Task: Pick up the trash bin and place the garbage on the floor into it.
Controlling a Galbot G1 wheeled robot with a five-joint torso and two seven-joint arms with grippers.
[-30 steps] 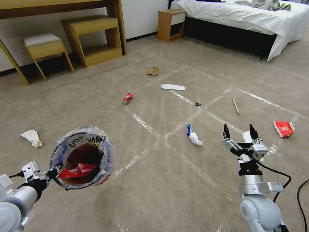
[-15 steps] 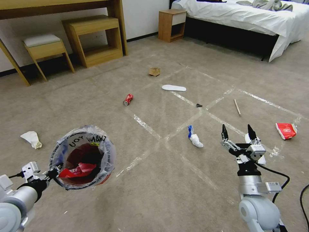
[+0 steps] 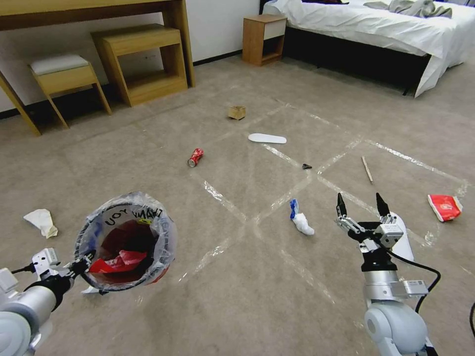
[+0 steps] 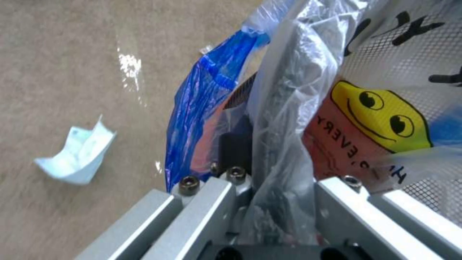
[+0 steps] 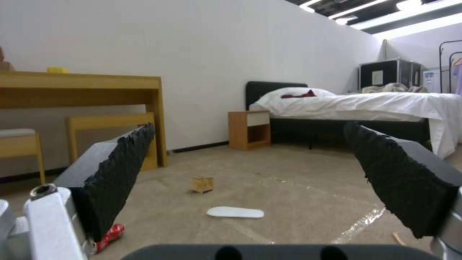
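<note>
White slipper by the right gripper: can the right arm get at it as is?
Probably yes. The right gripper is open and empty above the white slipper, and the carpet around it is bare. The arm itself covers part of the slipper.

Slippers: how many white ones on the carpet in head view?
2. One slipper lies flat beyond the crushed can; another slipper sits partly hidden behind the right gripper. More may be hidden.
</note>
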